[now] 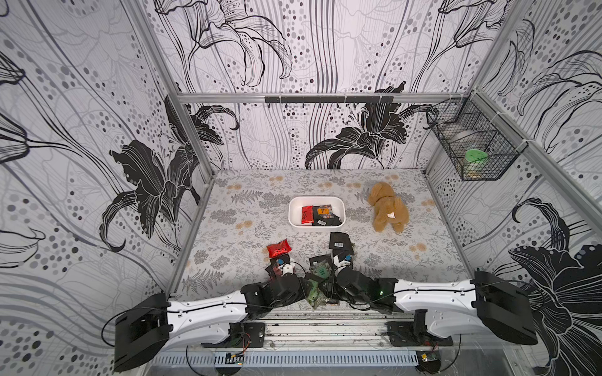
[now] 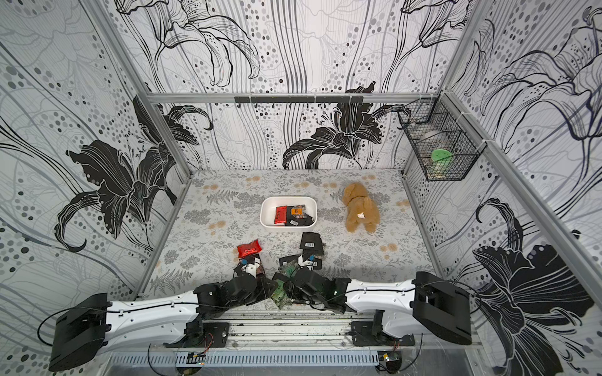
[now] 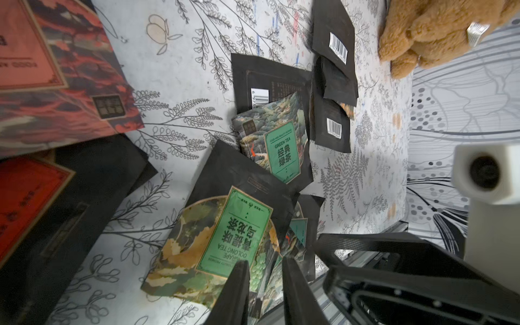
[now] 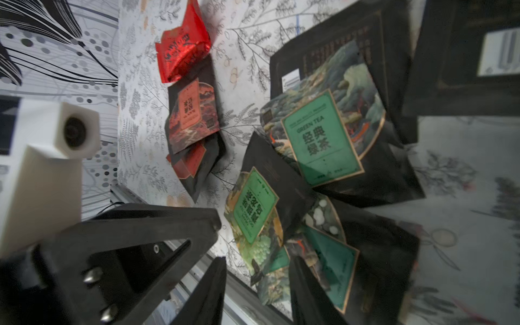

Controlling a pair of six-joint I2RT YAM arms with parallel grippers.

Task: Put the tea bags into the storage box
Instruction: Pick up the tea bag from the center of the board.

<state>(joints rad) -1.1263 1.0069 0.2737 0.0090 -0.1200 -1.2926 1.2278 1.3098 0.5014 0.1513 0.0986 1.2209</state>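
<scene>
Both top views give us the storage box [image 1: 294,211], sitting mid-table [image 1: 244,208] a touch toward the far edge, with its long axis parallel to that edge. There's a red tea bag [image 1: 306,215] and a few black ones inside, the red one lying crosswise to the box. Neither wrist view catches the box.

What the wrist views do give is print: a grape oolong sachet [image 3: 233,230] and a green tea sachet [image 3: 281,152], overlapping in the pile [image 1: 315,293] at the table's near edge. The top views show that pile half buried under the two arms. Of the wrist views, only the left brings in the plush toy [image 3: 436,31], and only the right shows the shiny red sachet [image 4: 183,53].

Now the left gripper [image 3: 264,260]: jaws drawn narrow, tips at the oolong sachet's short edge, its length running away from the fingers. Pinched or not, I can't tell. And the right gripper [image 4: 257,260]: jaws about half apart, straddling a corner of the green pile. Whether it has a grip there can't be told either.
</scene>
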